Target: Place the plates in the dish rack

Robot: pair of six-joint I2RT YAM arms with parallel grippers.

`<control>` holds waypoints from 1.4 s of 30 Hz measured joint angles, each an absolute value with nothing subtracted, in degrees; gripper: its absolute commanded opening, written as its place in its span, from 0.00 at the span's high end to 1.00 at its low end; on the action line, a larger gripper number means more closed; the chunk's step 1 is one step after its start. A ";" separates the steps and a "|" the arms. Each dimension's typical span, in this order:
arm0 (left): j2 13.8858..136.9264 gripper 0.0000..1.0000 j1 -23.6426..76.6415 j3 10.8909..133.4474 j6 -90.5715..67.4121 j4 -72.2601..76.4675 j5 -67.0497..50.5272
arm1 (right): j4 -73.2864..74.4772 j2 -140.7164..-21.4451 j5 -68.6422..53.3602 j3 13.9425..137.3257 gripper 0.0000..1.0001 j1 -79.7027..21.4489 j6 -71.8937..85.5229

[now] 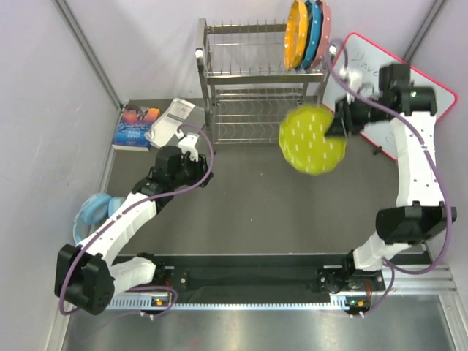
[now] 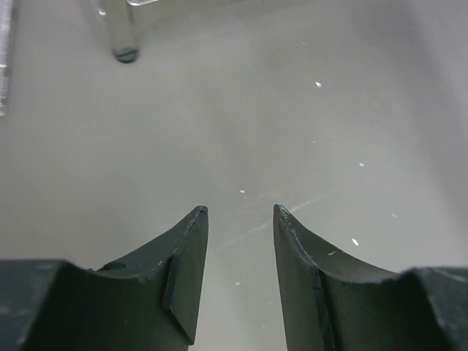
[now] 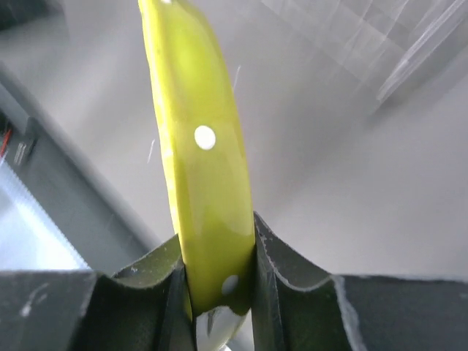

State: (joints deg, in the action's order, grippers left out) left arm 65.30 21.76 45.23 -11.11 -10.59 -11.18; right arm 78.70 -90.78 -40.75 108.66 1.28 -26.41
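The right arm's fingers [image 3: 281, 274] are clamped on the rim of the yellow-green plate [image 3: 199, 139], held on edge in front of the right end of the dish rack [image 1: 252, 80], while the orange plate [image 1: 295, 33], blue plate [image 1: 314, 31] and pink plate [image 1: 326, 28] stand upright side by side in the slots at the right of the rack's top tier. The left arm's fingers [image 2: 186, 252] stand apart with nothing between them, low over the bare counter [image 1: 241, 212] near the rack's left front foot [image 2: 126, 45].
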 measured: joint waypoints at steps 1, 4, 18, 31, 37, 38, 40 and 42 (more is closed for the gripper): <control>64.79 0.54 21.71 44.73 -10.74 -10.26 -10.50 | 78.87 -93.56 -40.27 118.32 1.00 -0.05 -24.34; 64.25 0.54 21.41 43.29 -10.48 -8.71 -8.29 | 73.19 -99.81 -38.72 141.51 1.00 -5.21 -17.78; 61.12 0.55 19.70 36.40 -13.19 -4.95 -5.08 | 26.50 -88.90 2.85 126.72 1.00 -35.77 -18.46; 56.14 0.55 17.12 30.55 -17.37 -0.89 -6.81 | -17.98 -114.19 39.62 138.63 1.00 -45.15 -38.41; 53.67 0.55 16.60 27.09 -19.46 1.89 -7.07 | -25.67 -114.26 48.01 140.62 1.00 -45.12 -38.33; 53.23 0.55 16.58 26.48 -19.81 2.46 -7.14 | -26.59 -114.26 48.45 140.99 1.00 -45.12 -38.22; 52.29 0.55 16.58 25.47 -20.45 3.31 -7.31 | -27.68 -114.26 49.01 141.60 1.00 -45.04 -37.32; 50.92 0.55 16.58 24.32 -21.12 4.12 -7.66 | -27.70 -114.26 49.74 141.88 1.00 -44.75 -36.10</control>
State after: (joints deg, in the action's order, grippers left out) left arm 50.92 16.58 24.32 -21.12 4.12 -7.66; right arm -27.70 -114.26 49.74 141.88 -44.75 -36.10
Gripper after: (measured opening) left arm 0.448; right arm 0.264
